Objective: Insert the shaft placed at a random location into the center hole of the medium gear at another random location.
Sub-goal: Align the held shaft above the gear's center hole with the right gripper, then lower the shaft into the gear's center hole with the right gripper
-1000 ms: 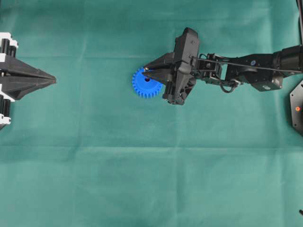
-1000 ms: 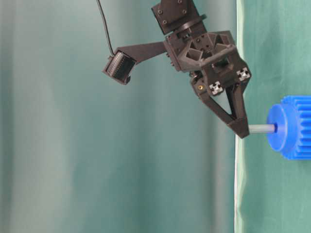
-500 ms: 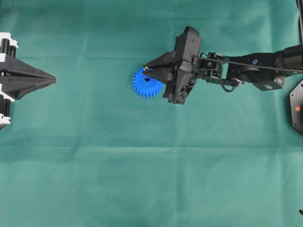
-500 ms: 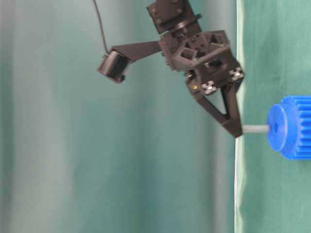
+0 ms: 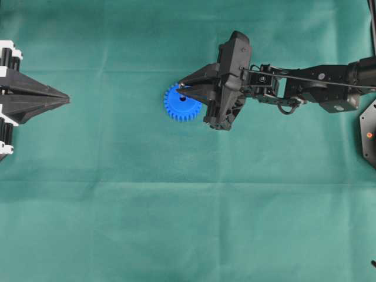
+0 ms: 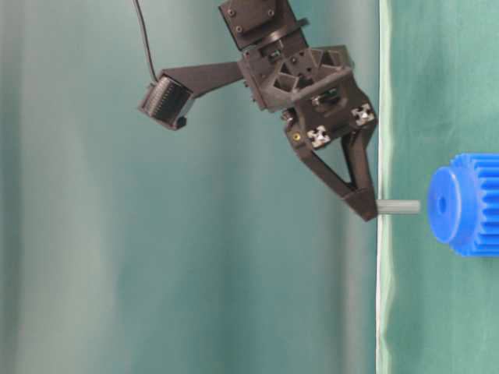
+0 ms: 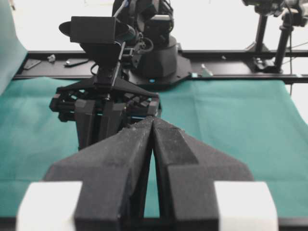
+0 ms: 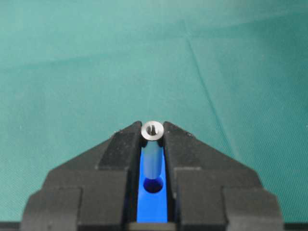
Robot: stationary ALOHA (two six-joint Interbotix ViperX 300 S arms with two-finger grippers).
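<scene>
The blue medium gear (image 5: 176, 108) lies flat on the green cloth, left of the table's middle. My right gripper (image 5: 181, 87) hangs over it, shut on the upper end of the small grey shaft (image 6: 399, 207). From table level, the shaft points at the center hole (image 6: 442, 205), with a small gap between its free end and the hub of the gear (image 6: 472, 204). In the right wrist view the shaft (image 8: 152, 131) stands between the fingertips, with the hole (image 8: 153, 185) straight below it. My left gripper (image 5: 66, 100) rests shut and empty at the far left, its tips (image 7: 152, 120) touching.
Green cloth (image 5: 188, 223) covers the whole table. The right arm (image 5: 317, 88) reaches in from the right edge, beside a black fixture (image 5: 368, 134). The left wrist view looks across at the right arm's base (image 7: 159, 57) and a black rail (image 7: 231, 70) beyond the cloth.
My right gripper has risen away from the gear with the shaft still in it. The shaft's end, at the hub a second ago, now stands clear of it.
</scene>
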